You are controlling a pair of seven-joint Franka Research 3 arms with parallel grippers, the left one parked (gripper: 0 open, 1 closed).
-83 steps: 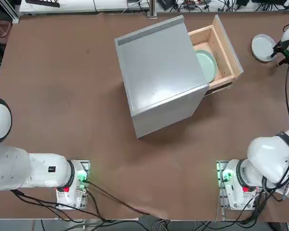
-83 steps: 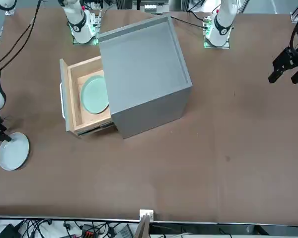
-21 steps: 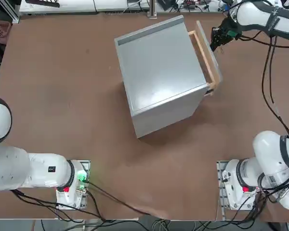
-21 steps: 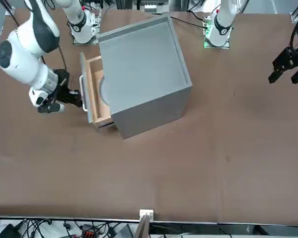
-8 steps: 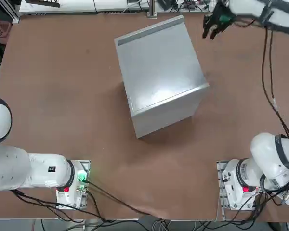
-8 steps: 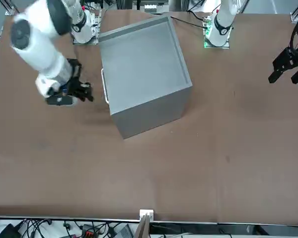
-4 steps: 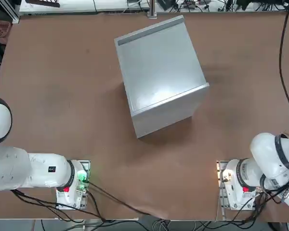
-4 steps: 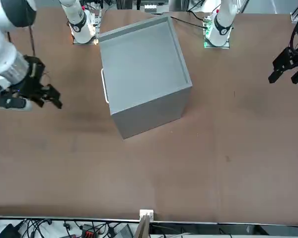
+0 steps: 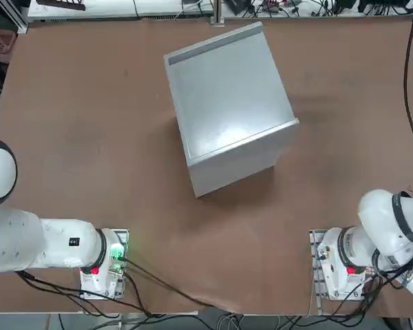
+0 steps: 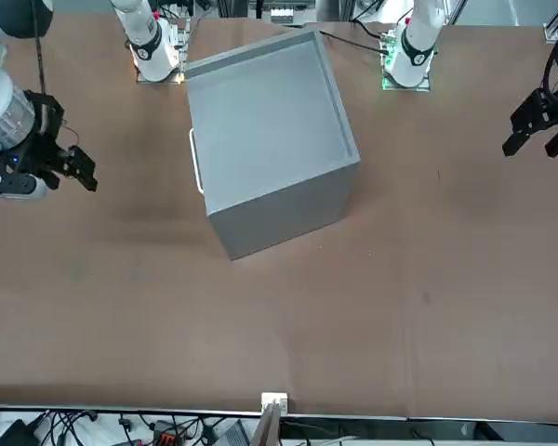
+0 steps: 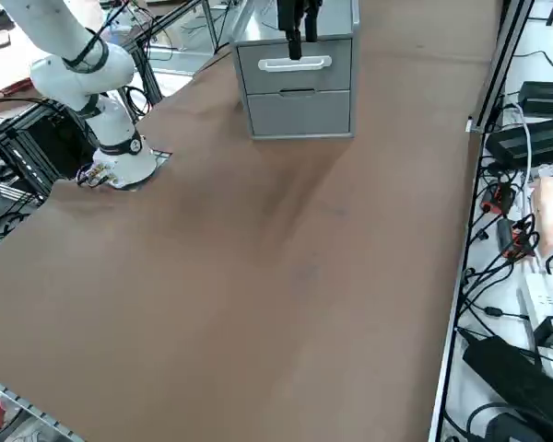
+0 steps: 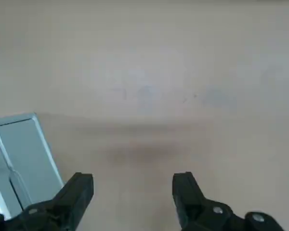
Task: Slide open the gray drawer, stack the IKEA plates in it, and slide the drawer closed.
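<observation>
Jaws of the right gripper (image 10: 74, 169) gape empty, apart from the closed gray drawer (image 11: 295, 64).

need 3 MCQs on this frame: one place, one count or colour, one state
1. Where is the right gripper?
A. over bare table, apart from the cabinet
B. on the drawer handle
C. on top of the cabinet

2. How many plates lie on the table?
A. two
B. one
C. none

3. The gray drawer is:
A. half open
B. shut
C. removed

Answers:
1. A: front view shows it well away from the cabinet.
2. C: no view shows a plate.
3. B: its front sits flush in the right side view.
</observation>
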